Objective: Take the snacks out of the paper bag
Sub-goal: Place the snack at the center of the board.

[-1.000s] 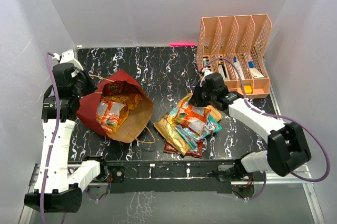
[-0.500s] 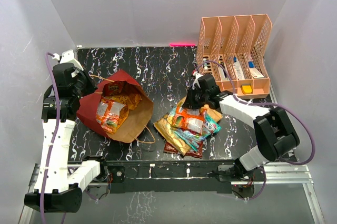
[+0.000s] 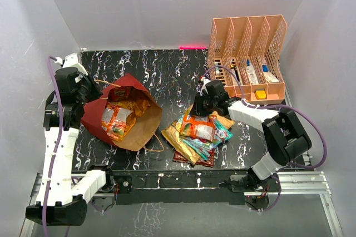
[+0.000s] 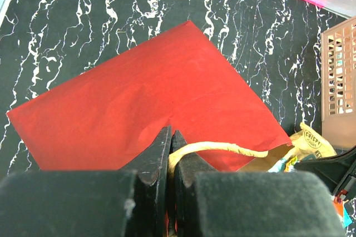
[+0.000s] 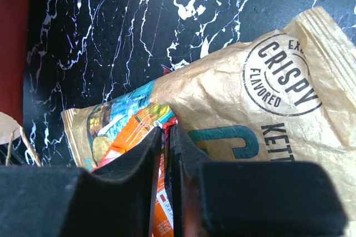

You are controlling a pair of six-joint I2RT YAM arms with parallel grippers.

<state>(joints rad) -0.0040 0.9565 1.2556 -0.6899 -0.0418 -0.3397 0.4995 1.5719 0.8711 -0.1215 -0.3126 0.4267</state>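
Right gripper (image 5: 166, 132) has its two fingers almost pressed together. It looks like they pinch the top edge of an orange packet (image 5: 130, 139), but the fingers hide the exact spot, so I am not fully sure. At 2 o'clock from the fingers lies a big gold packet (image 5: 250, 103), crinkly, with a round black stamp. Both belong to a heap of snacks (image 3: 197, 137) on the black table (image 5: 111, 20) with white streaks.

Left gripper (image 4: 171, 137) is squeezed tight on the twisted handle of the paper bag (image 4: 150, 92). The bag lies on its side at 9 o'clock from the heap. It is red outside and brown inside, and its mouth is open. More packets (image 3: 118, 119) are inside it, so the job looks about half done.

What could go wrong? The packets are shiny and slippery, so the orange one could slide out of the pinch. The heap is lumpy and reaches toward the near edge at 6 o'clock, so a dropped packet could slip off. The bag is thin paper, and a hard pull could rip it. If the left fingers let go, the mouth may flop shut.
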